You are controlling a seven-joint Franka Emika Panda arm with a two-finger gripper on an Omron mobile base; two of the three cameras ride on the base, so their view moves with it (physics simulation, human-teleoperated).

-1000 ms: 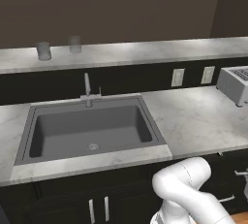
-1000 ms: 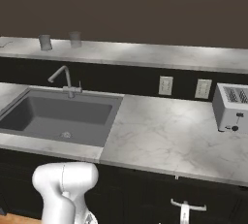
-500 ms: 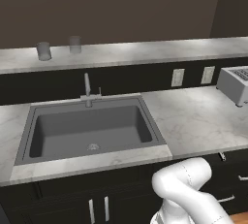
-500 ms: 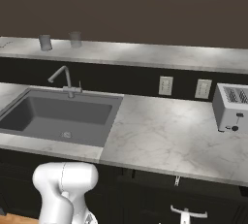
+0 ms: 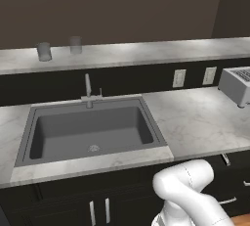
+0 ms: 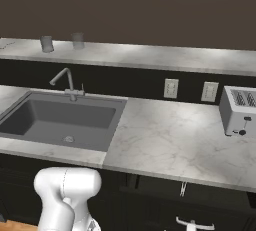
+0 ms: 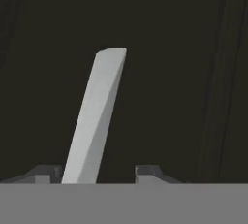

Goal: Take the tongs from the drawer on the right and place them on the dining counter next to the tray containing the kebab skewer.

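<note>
Arm's down low at the drawer handle, tongs just showing in the opened drawer

Hand cam: gripper (image 7: 99,172) sits right up against a black front w/ a silver bar handle (image 7: 97,116) running up between the fingertips, prob so it can tug the drawer (image 7: 160,72) out. Claw looks part-spread around the bar, can't tell if it's actually clamping or let go. Base cams: grey sink (image 5: 90,129) on the left, toaster (image 6: 239,110) far right, two grey cups (image 5: 44,51) on the far dining counter (image 6: 150,57). Tongs visible inside the drawer, tbh.
</note>
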